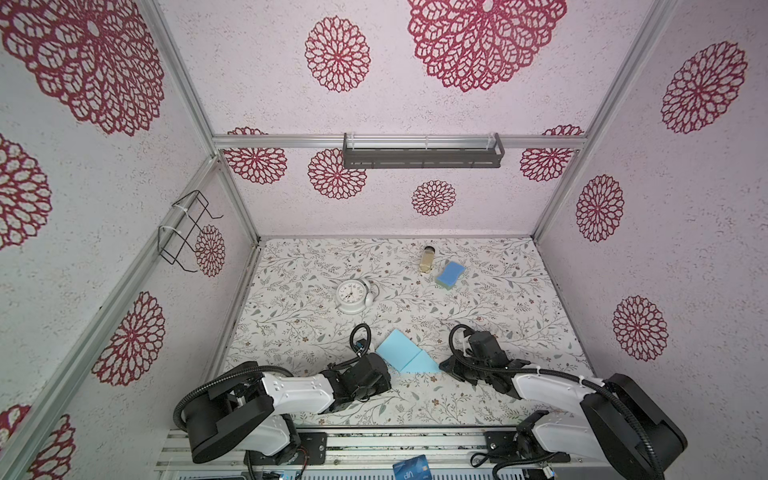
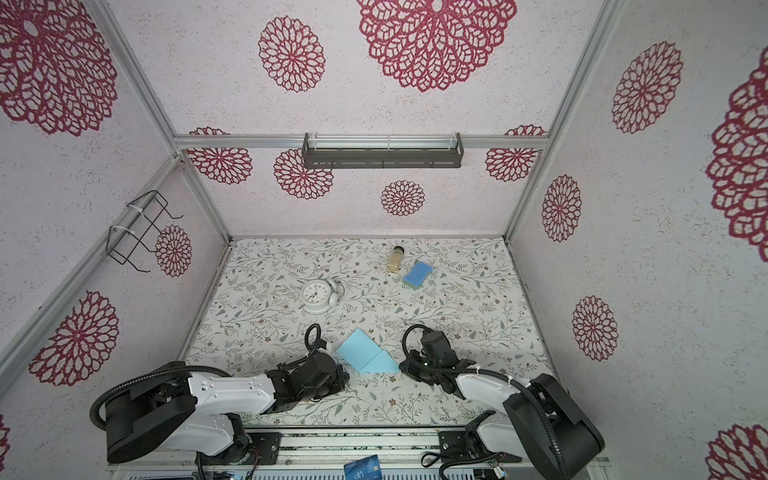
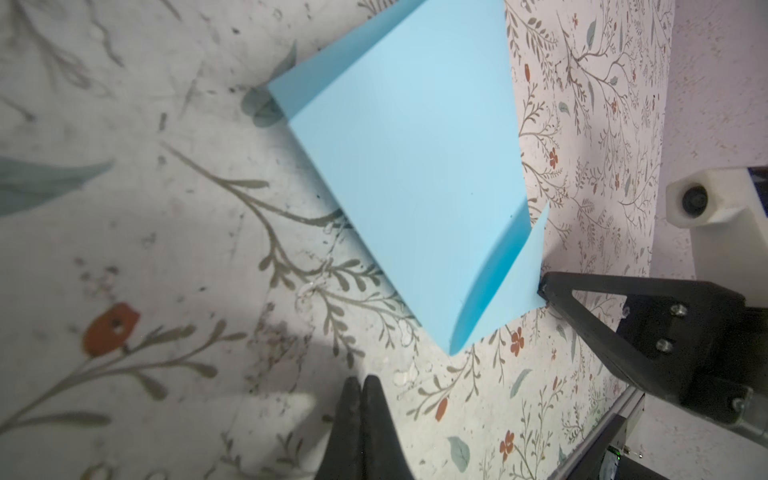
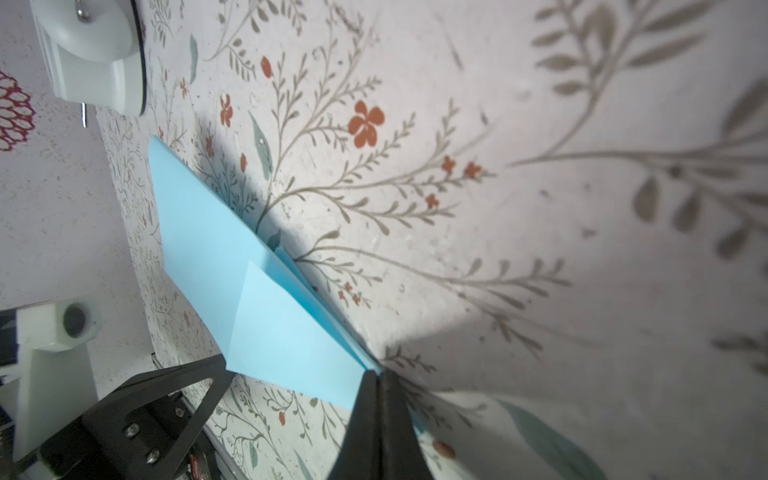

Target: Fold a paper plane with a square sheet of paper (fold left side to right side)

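The blue paper point(image 1: 401, 353) lies part-folded on the bench point(image 1: 498, 316), no plane yet; the left pincer point(image 3: 360, 386) is closed and empty, the right pincer point(image 4: 377, 376) closed against its tip.

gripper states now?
Left gripper: closed, empty, near the folded paper.
Right gripper: closed, tips at the paper's corner; grip cannot be told.

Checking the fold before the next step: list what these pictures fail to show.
- Right gripper: in the right wrist view its shut jaws cover the tip of the folded blue paper; pinching or only pressing, cannot tell.
- Left gripper: in both top views its jaws hide under its own wrist.
- Dark blue card: cut off by the bottom edge in both top views.
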Robot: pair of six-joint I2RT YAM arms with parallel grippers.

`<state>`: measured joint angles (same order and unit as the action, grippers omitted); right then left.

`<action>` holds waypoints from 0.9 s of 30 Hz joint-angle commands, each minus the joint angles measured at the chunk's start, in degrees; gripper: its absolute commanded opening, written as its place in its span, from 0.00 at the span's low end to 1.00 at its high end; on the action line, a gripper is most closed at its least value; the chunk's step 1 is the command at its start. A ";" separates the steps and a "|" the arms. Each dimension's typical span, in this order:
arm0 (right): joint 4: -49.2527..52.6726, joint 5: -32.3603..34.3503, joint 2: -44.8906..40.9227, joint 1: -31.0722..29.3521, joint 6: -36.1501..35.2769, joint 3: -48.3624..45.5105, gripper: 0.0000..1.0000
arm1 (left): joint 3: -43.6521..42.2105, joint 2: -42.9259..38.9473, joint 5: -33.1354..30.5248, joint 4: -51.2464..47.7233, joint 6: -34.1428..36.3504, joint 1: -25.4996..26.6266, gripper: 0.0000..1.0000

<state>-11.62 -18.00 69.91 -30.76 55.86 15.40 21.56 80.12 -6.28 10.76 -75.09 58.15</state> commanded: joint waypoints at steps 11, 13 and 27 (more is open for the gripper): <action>4.55 7.54 -6.59 -5.35 12.10 -1.62 0.00 | -2.07 0.65 -6.99 12.08 -6.52 4.40 0.20; 4.33 7.63 -6.05 -5.70 12.08 -1.47 0.00 | -2.22 0.65 -8.08 12.89 -6.82 4.67 0.23; 4.36 8.41 -5.83 -6.41 12.17 -1.86 0.00 | -0.71 9.06 -7.71 22.96 -7.26 4.78 0.28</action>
<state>-8.99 -11.18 64.25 -36.88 67.11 13.28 19.90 86.89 -13.58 29.04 -81.19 62.50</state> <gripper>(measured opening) 0.050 0.279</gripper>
